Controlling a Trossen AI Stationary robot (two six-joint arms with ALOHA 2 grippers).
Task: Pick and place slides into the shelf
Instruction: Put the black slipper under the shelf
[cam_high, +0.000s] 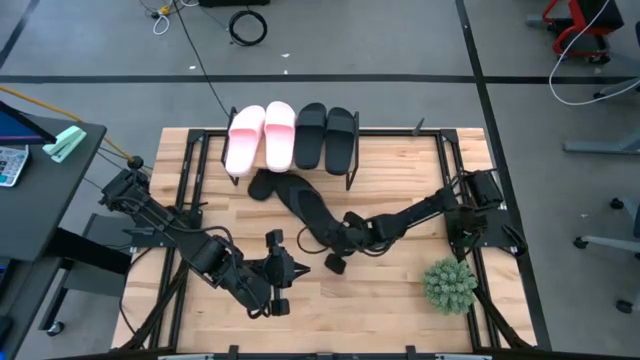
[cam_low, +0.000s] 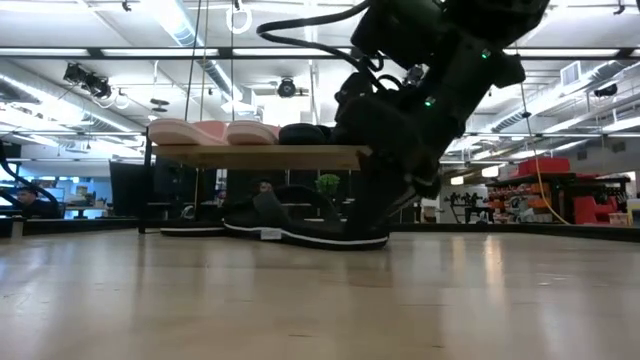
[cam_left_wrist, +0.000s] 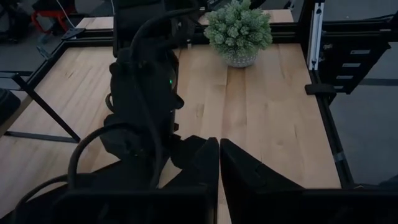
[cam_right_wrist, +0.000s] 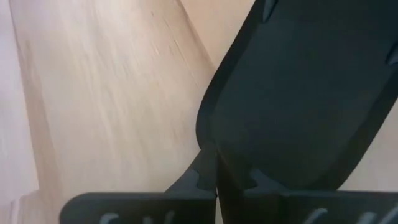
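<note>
Two pale pink slides (cam_high: 258, 135) and two black slides (cam_high: 325, 135) lie side by side on the top board of the shelf (cam_high: 400, 135) at the table's far edge. Two thin black flip-flops lie on the tabletop in front of it. One flip-flop (cam_high: 263, 185) is beside the shelf's foot, the other flip-flop (cam_high: 310, 212) runs slantwise toward the near edge. My right gripper (cam_high: 337, 250) is shut at that second flip-flop's near end. My left gripper (cam_high: 290, 268) waits shut just to its left, touching nothing. My right gripper is against the slanting flip-flop at the edge of its rounded near end (cam_right_wrist: 211, 140), with nothing between the two fingers. It comes slanting down from above and the table's right. In the low view the flip-flop (cam_low: 300, 232) lies flat on the table along its length.
A small potted plant (cam_high: 449, 285) stands near the table's right near corner. The shelf's black frame legs (cam_high: 352, 180) stand just behind the flip-flops. Open space shows under the board in the low view. Bare wood lies between the arms and the near edge.
</note>
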